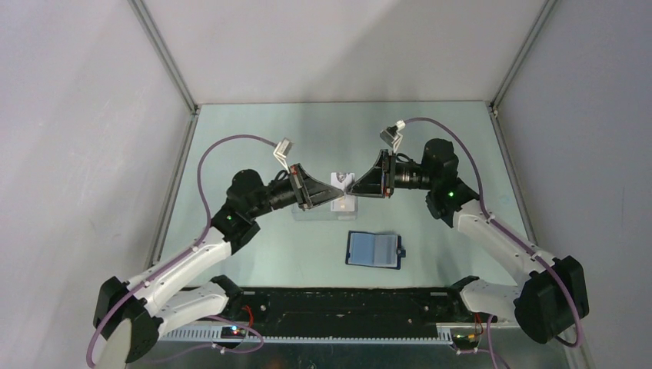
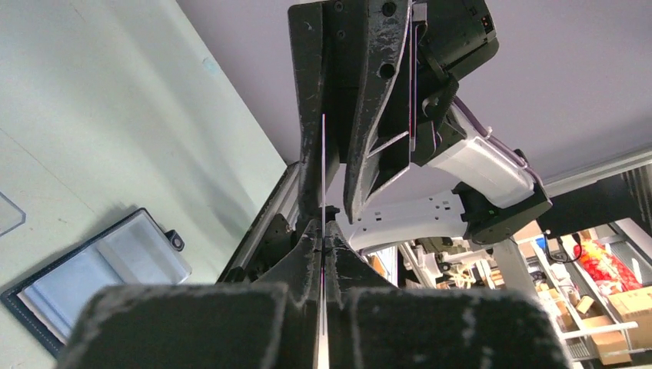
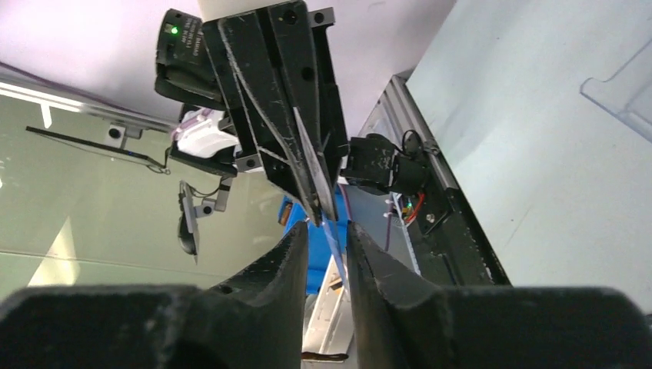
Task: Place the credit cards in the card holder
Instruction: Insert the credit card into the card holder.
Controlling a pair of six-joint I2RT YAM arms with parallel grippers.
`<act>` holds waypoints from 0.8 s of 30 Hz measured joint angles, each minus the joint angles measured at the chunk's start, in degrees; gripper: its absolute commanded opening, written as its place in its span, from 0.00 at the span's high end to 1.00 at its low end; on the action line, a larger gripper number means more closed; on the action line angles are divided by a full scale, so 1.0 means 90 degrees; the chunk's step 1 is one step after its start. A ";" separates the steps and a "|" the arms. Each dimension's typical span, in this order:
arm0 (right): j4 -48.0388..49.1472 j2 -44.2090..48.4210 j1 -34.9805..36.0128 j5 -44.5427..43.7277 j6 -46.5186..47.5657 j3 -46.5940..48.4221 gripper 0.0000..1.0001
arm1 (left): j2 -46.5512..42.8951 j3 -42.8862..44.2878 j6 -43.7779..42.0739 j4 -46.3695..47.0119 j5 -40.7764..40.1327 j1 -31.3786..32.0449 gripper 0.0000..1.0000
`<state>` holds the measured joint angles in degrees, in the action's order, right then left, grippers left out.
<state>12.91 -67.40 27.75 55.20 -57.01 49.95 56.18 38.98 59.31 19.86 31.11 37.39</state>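
Card (image 1: 340, 183) hangs edge-on above the middle of the bench (image 1: 254, 138), its length seemingly running front to back. Left gripper (image 2: 323, 231) is pinched tight on one side; right gripper (image 3: 327, 231) straddles the other side, fingers slightly apart. Wallet (image 1: 373, 249) lies open toward the near edge, about equally near both arms.

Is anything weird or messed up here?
Nothing looks spilled or broken. One odd thing: a thin, pale card hangs in the air, pinched by the left end effector, with the open fingers of the right end effector either side of it.
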 measured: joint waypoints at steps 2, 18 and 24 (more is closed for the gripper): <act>0.0177 0.0000 0.0036 0.0061 -0.0119 -0.0002 0.80 | 0.0000 -0.0024 0.0034 0.0070 0.0022 0.0000 1.00; -0.1416 0.0274 0.0044 -0.0525 0.0962 -0.0041 1.00 | 0.0034 -0.0806 0.0243 0.0274 -0.0330 0.0002 0.10; -0.2327 0.0607 -0.0291 -0.1341 0.1736 -0.0869 1.00 | 0.0765 -0.1030 0.0136 -0.0401 -0.1088 0.0306 0.14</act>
<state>-8.03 -61.93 25.12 43.13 -41.39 42.13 63.07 29.71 60.53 16.25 21.32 40.14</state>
